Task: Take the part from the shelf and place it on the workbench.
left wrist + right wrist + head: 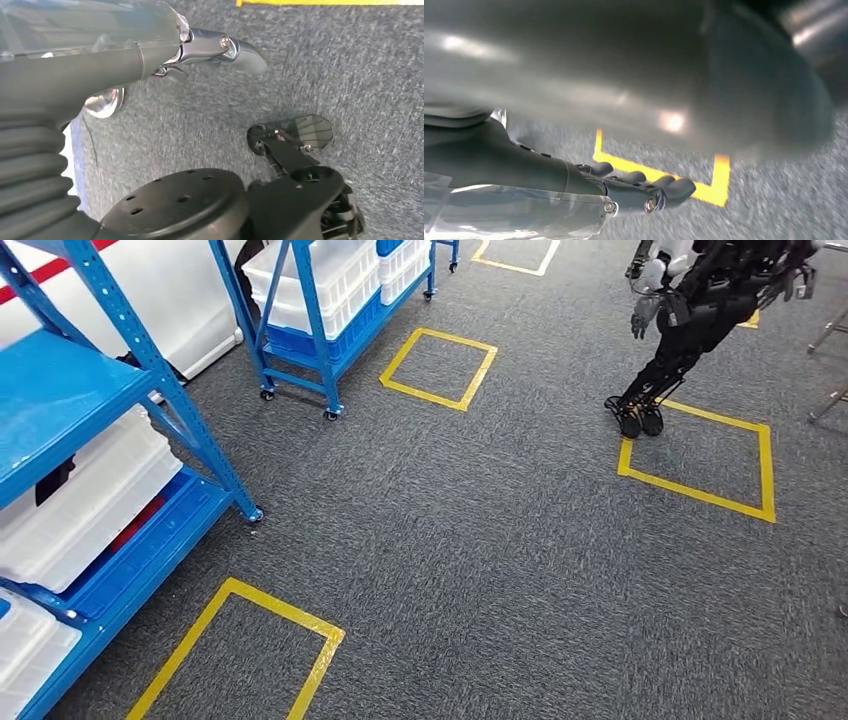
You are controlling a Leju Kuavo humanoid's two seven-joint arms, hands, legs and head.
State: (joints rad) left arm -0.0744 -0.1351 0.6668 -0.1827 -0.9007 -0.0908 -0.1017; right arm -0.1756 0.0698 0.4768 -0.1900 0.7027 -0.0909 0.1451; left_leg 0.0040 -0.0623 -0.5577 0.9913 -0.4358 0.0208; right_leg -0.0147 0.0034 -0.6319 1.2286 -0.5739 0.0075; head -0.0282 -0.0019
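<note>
A blue shelf (60, 390) stands at the left, with white bins (80, 500) on its lower levels. Something dark (55, 480) and something red (140, 520) show between the bins; I cannot tell which thing is the part. My left hand (215, 50) hangs over the grey carpet, its fingers stretched out and holding nothing. My right hand (644, 190) also hangs low, its fingers side by side and nearly straight, with nothing in them, above a strip of yellow tape (659, 175).
A second blue wheeled rack (300, 330) with white crates stands further back. Yellow taped squares (440, 368) (700, 455) (240, 650) mark the carpet. Another humanoid robot (690, 310) stands at the far right, by metal legs (830, 400).
</note>
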